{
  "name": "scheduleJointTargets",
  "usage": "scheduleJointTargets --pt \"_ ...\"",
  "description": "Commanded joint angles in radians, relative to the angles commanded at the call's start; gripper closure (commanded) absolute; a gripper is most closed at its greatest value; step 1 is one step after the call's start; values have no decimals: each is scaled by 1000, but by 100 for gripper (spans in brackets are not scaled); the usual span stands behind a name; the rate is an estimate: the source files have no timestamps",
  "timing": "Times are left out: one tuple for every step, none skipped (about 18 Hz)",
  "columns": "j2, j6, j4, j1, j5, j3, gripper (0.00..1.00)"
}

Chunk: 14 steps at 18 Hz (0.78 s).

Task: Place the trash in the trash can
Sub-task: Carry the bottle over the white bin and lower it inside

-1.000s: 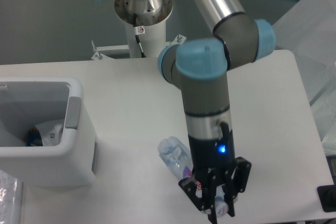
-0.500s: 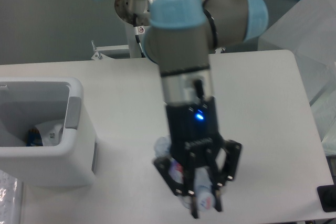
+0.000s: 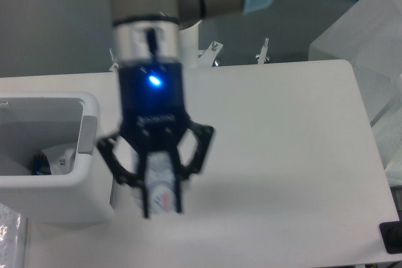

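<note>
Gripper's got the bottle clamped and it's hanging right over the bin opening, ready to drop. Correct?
Not quite. The gripper does hold the bottle between its fingers, but the camera view shows it beside the trash can, off its right wall and above the table, not over the opening. It likely needs to travel further left before releasing.

Our black two-finger tool [image 3: 161,202] grips the clear plastic bottle with red-and-blue label [image 3: 160,184] above the white counter [image 3: 282,155], beside the white boxy bin [image 3: 75,199].
</note>
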Motion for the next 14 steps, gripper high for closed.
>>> scheduleJointTargets --pt "12 -11 0 -17 2 -2 67" --pt "15 -18 0 -31 2 -3 67" --pt "18 -26 0 -51 2 -9 67" --pt "22 -34 0 -71 2 -11 67" --pt "22 -45 -2 -86 2 -15 67" --pt "22 -57 -2 -101 2 -23 67" --pt "20 -69 -2 -115 3 -32 67" --pt "20 -83 -2 -129 3 -41 67" --pt "20 -91 -2 -150 3 -51 67" --pt "20 -94 -2 -166 6 -61 67" --pt "20 -95 -2 -175 11 -71 67" --pt "20 -97 -2 -190 12 -75 67" --pt "18 -97 -3 -207 12 -83 67" --pt "20 -95 -2 -215 14 -98 67"
